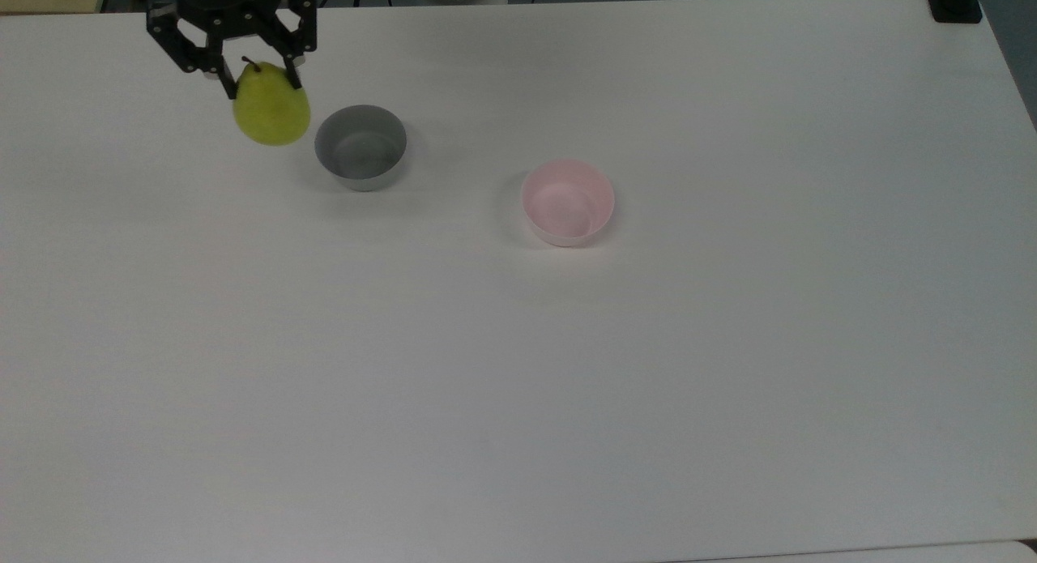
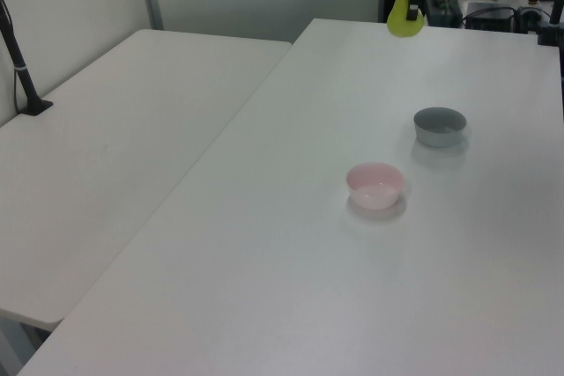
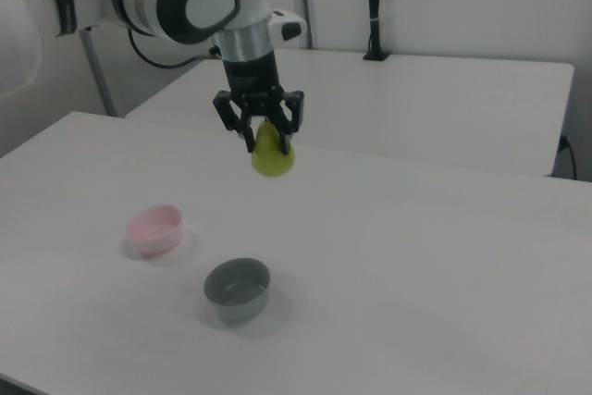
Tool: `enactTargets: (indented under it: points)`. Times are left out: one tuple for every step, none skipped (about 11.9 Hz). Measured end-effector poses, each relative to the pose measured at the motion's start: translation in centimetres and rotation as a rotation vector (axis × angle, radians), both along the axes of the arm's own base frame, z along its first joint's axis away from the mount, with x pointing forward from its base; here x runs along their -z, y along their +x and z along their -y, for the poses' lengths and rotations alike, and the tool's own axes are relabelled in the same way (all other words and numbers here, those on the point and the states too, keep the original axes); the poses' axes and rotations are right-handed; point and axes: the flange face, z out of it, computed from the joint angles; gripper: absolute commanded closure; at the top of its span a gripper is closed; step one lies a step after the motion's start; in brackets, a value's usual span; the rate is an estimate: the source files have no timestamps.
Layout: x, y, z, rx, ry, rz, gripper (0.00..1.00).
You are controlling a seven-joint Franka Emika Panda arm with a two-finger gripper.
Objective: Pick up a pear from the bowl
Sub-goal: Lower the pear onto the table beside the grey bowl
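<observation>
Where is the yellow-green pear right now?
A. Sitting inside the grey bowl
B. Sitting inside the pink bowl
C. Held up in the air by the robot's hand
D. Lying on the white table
C. The hand is shut on the pear, which hangs well above the table; the pink bowl and the grey bowl are both empty.
</observation>
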Motion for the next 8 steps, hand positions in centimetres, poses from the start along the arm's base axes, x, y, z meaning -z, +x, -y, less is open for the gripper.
enactTargets:
  points:
    - [1.0, 0.0, 1.1, -0.004, -0.006, 0.001, 1.0]
    - [2.6, 0.1, 2.3, -0.001, -0.013, 0.008, 1.0]
    - [4.4, 0.1, 3.1, 0.007, -0.019, 0.013, 1.0]
    - [6.6, 0.3, 3.8, 0.017, -0.023, 0.009, 1.0]
    - [8.5, 0.5, 4.3, 0.025, -0.024, -0.008, 1.0]
    - [10.5, 0.7, 5.0, 0.035, -0.025, -0.028, 1.0]
    - [12.4, 1.0, 5.7, 0.045, -0.029, -0.038, 1.0]
    - [14.5, 1.1, 6.5, 0.057, -0.038, -0.031, 1.0]
